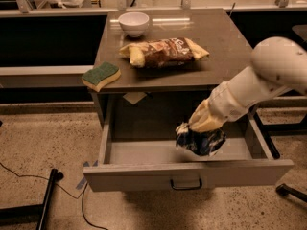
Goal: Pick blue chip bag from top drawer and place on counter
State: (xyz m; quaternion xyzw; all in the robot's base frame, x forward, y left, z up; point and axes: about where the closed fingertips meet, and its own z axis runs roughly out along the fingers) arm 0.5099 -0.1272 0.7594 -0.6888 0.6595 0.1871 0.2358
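The pincer (193, 127), pale yellow at the end of a thick white arm (268, 73), reaches in from the right and sits over the open top drawer (144, 175), right of its middle. It looks clamped on the upper edge of the blue chip bag (201, 142), though the fingertips are buried in the crumpled foil, so the grip itself is only partly seen. The bag hangs below the pincer, dark blue with white patches, inside the drawer's outline and seemingly lifted off the drawer floor; its lower edge shows just above the front panel. The drawer is pulled well out, and its small dark handle (186, 185) sits at the middle of the front.

Above, the grey-brown tabletop (230, 42) carries a brown-and-yellow snack bag (163, 52) lying flat near its centre, a white bowl (134, 23) towards the back left, and a green-and-yellow sponge (100, 75) at the front left corner, partly overhanging the edge. None of these touch each other. A pale scrap of paper (135, 97) hangs under the tabletop's front edge, behind the drawer. A dark cable (82, 202) trails across the speckled floor (48, 143) on the left.
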